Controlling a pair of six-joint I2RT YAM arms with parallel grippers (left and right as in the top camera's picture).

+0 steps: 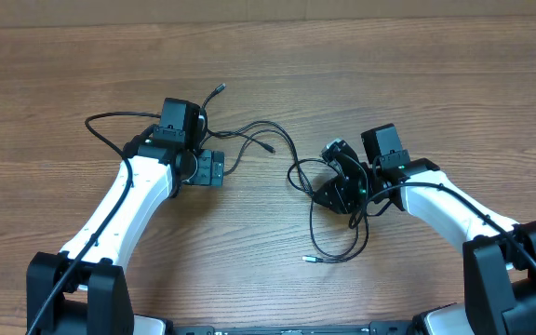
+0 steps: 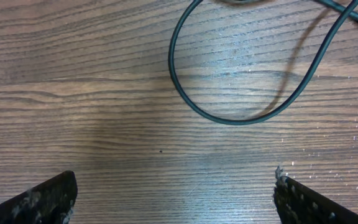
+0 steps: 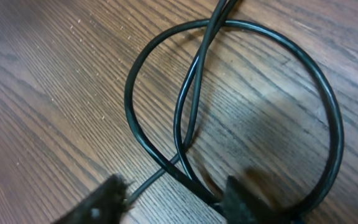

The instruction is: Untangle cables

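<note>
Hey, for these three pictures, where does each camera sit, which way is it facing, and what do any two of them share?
Overhead: fixed above the table, looking straight down; the left arm, the right arm and the cables show.
Left wrist: on the left arm, facing down at the wood; its open left hand frames one cable loop.
Right wrist: on the right arm, tilted close to the table; its right hand straddles crossed cable loops.
Shared: overhead and both wrist views show the same black cables on the same wood.

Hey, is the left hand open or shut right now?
Open. The left hand shows its fingers far apart at the wrist view's bottom corners, bare table between them; the cable loop lies ahead, untouched.
</note>
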